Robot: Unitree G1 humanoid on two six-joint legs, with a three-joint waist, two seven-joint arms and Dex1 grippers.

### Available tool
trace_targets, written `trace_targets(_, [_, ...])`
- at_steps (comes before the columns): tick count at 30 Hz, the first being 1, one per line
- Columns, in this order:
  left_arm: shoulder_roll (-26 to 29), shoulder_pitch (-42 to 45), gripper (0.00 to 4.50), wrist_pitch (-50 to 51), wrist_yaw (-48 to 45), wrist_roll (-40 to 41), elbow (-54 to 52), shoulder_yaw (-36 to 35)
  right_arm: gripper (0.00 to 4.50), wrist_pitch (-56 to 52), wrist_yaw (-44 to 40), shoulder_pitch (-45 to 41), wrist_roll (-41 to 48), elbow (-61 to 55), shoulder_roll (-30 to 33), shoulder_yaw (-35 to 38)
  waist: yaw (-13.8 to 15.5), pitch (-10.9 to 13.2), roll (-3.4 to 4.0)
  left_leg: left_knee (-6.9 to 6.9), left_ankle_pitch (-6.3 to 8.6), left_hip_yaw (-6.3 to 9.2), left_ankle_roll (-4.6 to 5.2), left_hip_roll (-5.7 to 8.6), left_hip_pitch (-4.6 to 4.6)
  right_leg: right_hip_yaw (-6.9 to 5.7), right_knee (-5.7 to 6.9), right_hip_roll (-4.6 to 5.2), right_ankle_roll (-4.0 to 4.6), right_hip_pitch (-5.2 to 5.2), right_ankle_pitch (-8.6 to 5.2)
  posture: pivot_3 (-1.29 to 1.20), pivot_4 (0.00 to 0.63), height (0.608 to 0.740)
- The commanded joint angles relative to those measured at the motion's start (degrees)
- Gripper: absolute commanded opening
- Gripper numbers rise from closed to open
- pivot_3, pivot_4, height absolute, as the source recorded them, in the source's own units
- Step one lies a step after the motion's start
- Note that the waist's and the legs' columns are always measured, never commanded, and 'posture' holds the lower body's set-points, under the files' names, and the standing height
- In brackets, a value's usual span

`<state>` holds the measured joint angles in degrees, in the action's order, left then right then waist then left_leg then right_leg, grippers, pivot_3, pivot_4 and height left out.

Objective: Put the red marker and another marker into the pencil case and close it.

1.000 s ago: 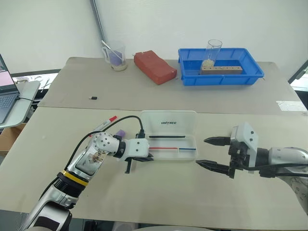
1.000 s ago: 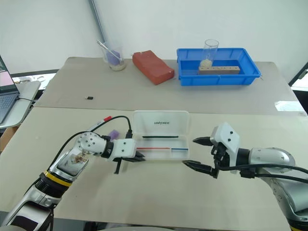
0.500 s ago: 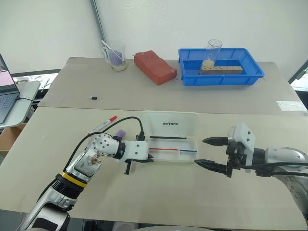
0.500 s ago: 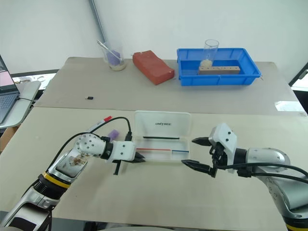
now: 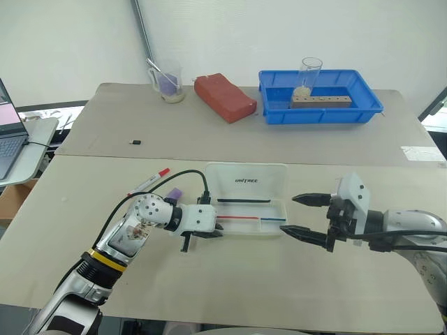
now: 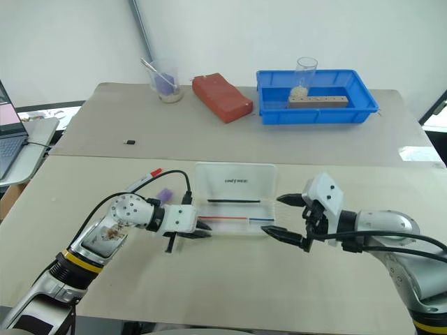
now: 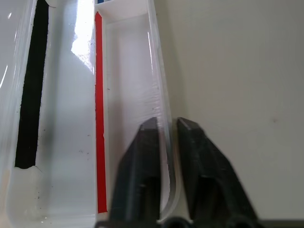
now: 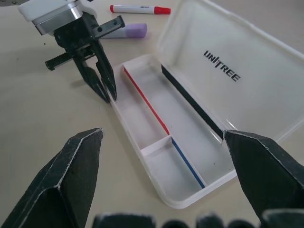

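Right gripper [image 5: 300, 215] has slid closer to the open pencil case [image 5: 248, 199], jaws spread wide and empty. Left gripper [image 7: 165, 142] straddles the case's front wall, slightly parted; the wrist cams show that. Red marker [image 8: 140, 8] and purple marker [image 8: 130, 30] lie on the table beyond.

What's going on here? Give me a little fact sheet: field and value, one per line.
Pencil case: open, lid laid back, neither marker inside
Red marker: on the table, outside the case
Purple marker: on the table beside the red one
Left gripper: fingers straddle the case's front wall at one end, slightly parted
Right gripper: wide open, at the case's other end, holding nothing
Back of table: blue tray, red brick-like block, beaker
Job status: markers not yet packed
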<state>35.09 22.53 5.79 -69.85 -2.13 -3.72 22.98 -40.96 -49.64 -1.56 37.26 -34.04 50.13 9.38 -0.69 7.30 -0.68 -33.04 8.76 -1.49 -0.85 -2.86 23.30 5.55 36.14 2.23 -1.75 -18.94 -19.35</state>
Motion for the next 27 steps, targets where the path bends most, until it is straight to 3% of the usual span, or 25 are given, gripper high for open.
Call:
trace_targets(1, [1.12,1.09,2.49,-3.37,0.34,-0.56,-0.52,-0.47,4.5,-0.53,0.39,-1.53,0.92,-1.31,0.31,0.32,-0.03,0.0,0.0,-0.01,0.0,0.0,0.0,0.0,0.0,0.0,0.0,0.0,0.0,0.0,0.0,0.0,0.15,0.74])
trace_targets(5, [2.06,2.62,4.34,-3.48,0.62,-0.03,-1.04,-2.13,4.5,-1.13,0.2,-2.62,1.1,-1.12,0.45,0.03,-0.03,0.0,0.01,-0.01,0.0,0.0,0.0,0.0,-0.01,0.0,0.01,0.0,0.0,0.02,0.0,0.0,0.15,0.74])
trace_targets(6, [2.46,2.9,4.43,-3.1,0.62,0.39,-1.71,-2.73,4.5,-1.23,0.05,-2.93,1.14,-1.08,0.58,-0.02,-0.03,0.0,0.01,-0.02,0.0,0.0,0.0,0.0,-0.01,0.0,0.02,0.0,0.0,0.01,0.0,0.0,0.15,0.74])
trace_targets(10, [3.51,4.27,4.43,1.97,2.1,3.62,-6.03,-7.53,4.5,-2.37,-0.49,-5.22,2.44,-0.84,0.99,0.29,-0.09,-0.03,0.05,-0.02,0.0,0.0,0.0,0.0,-0.01,0.0,0.02,0.0,0.0,0.02,0.0,0.0,0.15,0.74])
trace_targets(16, [6.07,5.67,4.43,21.98,6.42,12.34,-12.66,-19.29,4.5,-4.71,-0.16,-12.0,4.89,-1.2,0.06,-1.87,-0.24,-0.02,0.04,-0.05,-0.01,0.03,0.01,-0.02,-0.05,-0.02,0.07,-0.02,-0.09,0.03,-0.05,0.0,0.15,0.74])
trace_targets(19, [8.37,4.76,4.43,30.82,9.46,17.19,-10.94,-27.9,4.5,-5.65,0.14,-16.69,6.04,-1.34,-1.45,-4.79,-0.69,-0.05,0.08,-0.03,0.0,0.04,0.01,-0.06,-0.07,-0.01,0.11,-0.06,-0.15,-0.02,-0.08,0.0,0.15,0.74])
trace_targets(23, [13.73,0.92,4.43,27.1,12.77,14.6,-1.31,-34.42,4.5,-7.18,1.07,-23.47,7.14,-0.7,-4.64,-8.63,-1.24,-0.12,0.19,0.06,0.0,0.15,0.01,-0.1,-0.1,-0.01,0.13,-0.15,-0.1,-0.08,-0.06,0.0,0.15,0.74])
trace_targets(27, [17.67,-4.37,4.43,18.81,13.32,11.65,9.62,-35.59,4.5,-7.95,1.33,-29.39,6.88,0.67,-8.05,-12.86,-1.51,-0.19,0.25,0.12,0.0,0.15,0.01,-0.11,-0.12,-0.01,0.14,-0.12,0.03,-0.15,0.01,0.0,0.15,0.74])
